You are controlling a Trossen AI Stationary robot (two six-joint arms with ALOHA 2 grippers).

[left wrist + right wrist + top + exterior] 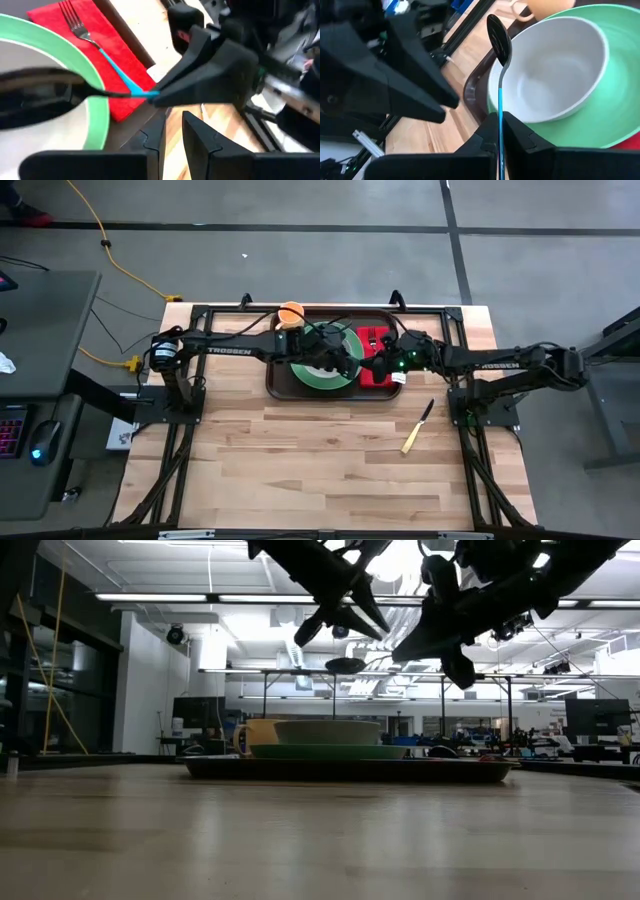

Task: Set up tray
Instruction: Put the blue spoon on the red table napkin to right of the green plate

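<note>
- One knife (417, 427) lies alone on the wood table (300, 460) at the near right, well apart from the tray; judging by that, it's prob. the last piece left to bring over.
- Right gripper (500, 125) hovers over the tray's right-centre, fingers pinching the blue handle of a spoon (499, 35). The spoon's dark head reaches out over the white bowl (555, 70).
- Left gripper (173, 125) hangs just beside it over the plate, fingers a little apart w/ nothing between them. It sits v. close to the right one.
- Step in hand, by my read: placing the spoon.
  - Lower it slowly and keep the handle level.
  - Pick the spot first, either in the bowl or by the fork (75, 22) on the red napkin (115, 60).
  - Let go only once it rests on something, so it doesn't clatter or bounce off the rim.
  - Left arm should back off a bit; a knock between the two looks like the main risk.
- Tray (280, 385) is dark brown, rectangular w/ rounded corners and a raised rim, and lies flat at the far-centre of the table.
  - On it sits a green plate (310, 375) w/ the bowl on top, and the napkin + fork to the right.
  - At its far-left corner is an orange mug (291, 311); can't tell if it's on the tray or just behind it.
</note>
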